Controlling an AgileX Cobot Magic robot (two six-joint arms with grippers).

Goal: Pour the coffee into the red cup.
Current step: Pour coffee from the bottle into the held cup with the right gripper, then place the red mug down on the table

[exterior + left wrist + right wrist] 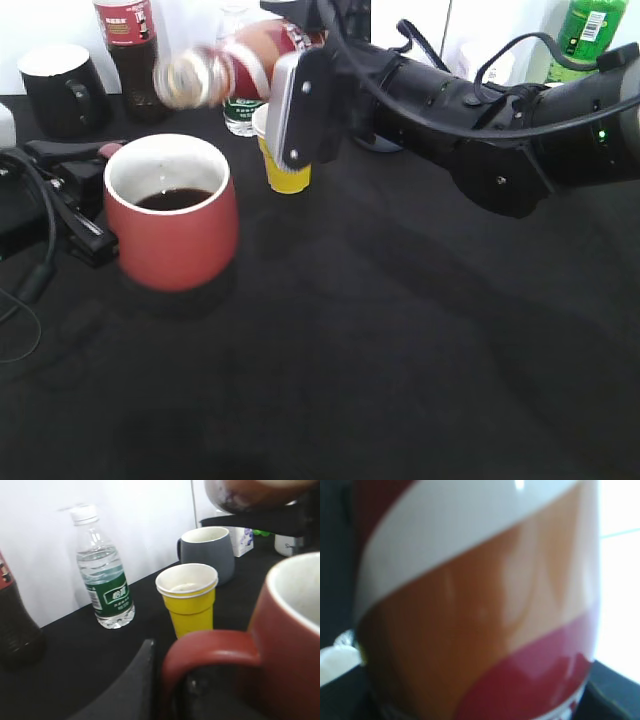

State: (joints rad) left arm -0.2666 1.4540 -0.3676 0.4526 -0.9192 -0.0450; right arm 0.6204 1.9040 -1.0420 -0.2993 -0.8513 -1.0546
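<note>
coffee [235, 62] tipped, mouth above red cup [172, 215], upper left of frame | cup already holds dark liquid, pour seemingly nearly finished; righting left | right gripper [300, 110] clamps the bottle | left gripper [165, 680] on cup handle, jaws unclear

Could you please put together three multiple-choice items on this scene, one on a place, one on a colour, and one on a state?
1. Where is the coffee bottle?
A. Tilted above the red cup
B. Lying on the table
C. Inside the black mug

2. What colour is the small paper cup?
A. Blue
B. Yellow
C. Green

3. What is the red cup's state?
A. Empty
B. Tipped over
C. Holds dark liquid

Key: 1 A, the right end effector holds the bottle, mouth toward the cup. 2 B, its wall is plainly yellow. 3 C, dark coffee shows inside.
</note>
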